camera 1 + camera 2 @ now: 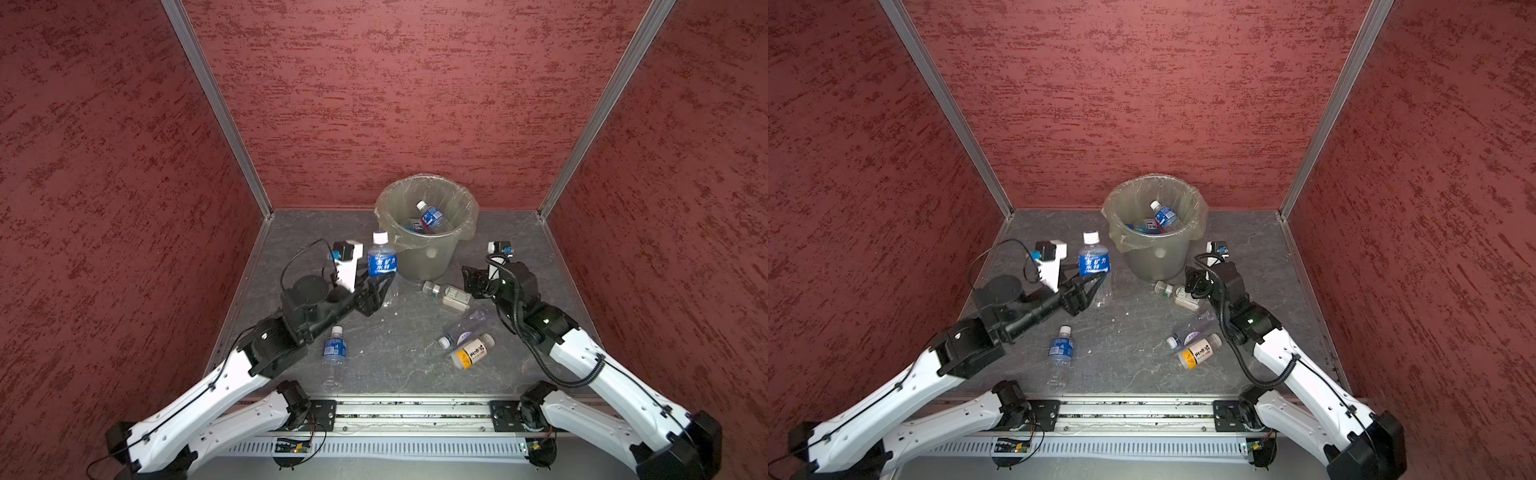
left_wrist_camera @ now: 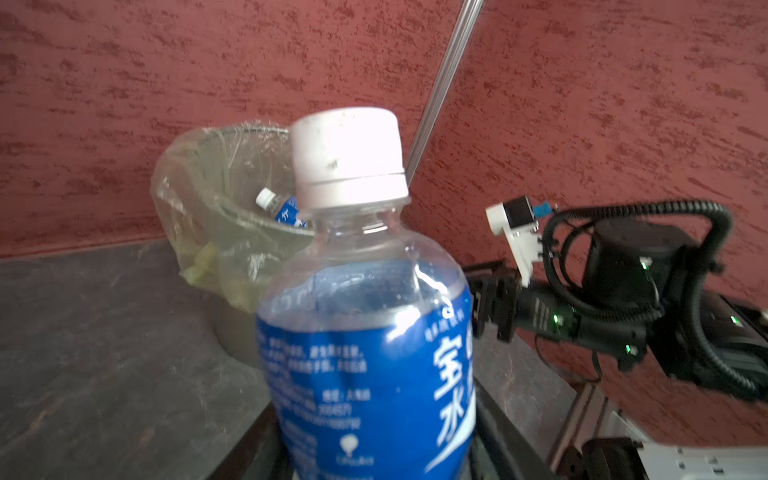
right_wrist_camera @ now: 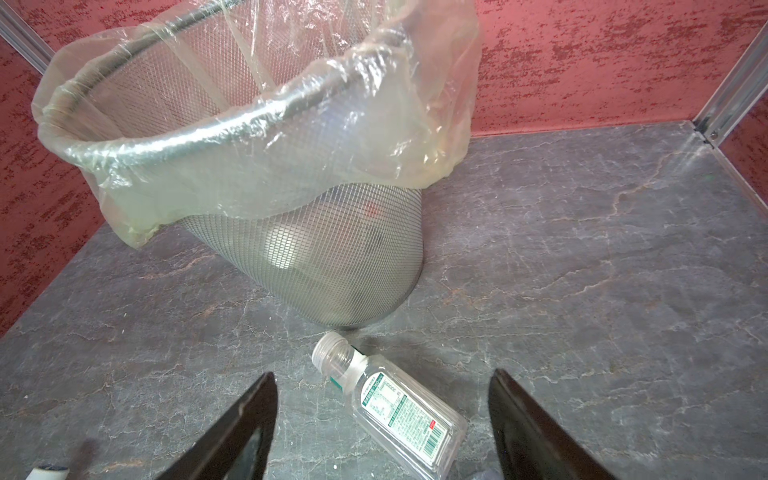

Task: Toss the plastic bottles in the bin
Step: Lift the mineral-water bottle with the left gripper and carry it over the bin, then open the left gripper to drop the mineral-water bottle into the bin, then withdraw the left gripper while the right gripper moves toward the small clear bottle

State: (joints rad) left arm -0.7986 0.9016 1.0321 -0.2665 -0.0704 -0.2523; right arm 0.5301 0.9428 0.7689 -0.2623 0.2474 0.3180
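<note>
My left jaws are clamped on the lower half of an upright blue bottle (image 1: pixel 382 261), which I hold just beside the bin (image 1: pixel 430 266), on its left in both top views. My right jaws stand apart, well above the tabletop (image 3: pixel 602 249), with a green bottle (image 3: pixel 401 409) lying on its side between and just ahead of them, near the foot of the bin and untouched. Two bottles (image 1: pixel 428 218) sit inside the bin. On the tabletop nearer me, a second blue bottle (image 1: pixel 333 348) lies on the left, and a clear bottle (image 1: pixel 464 328) lies just beside a yellow bottle (image 1: pixel 471 352) on the right.
</note>
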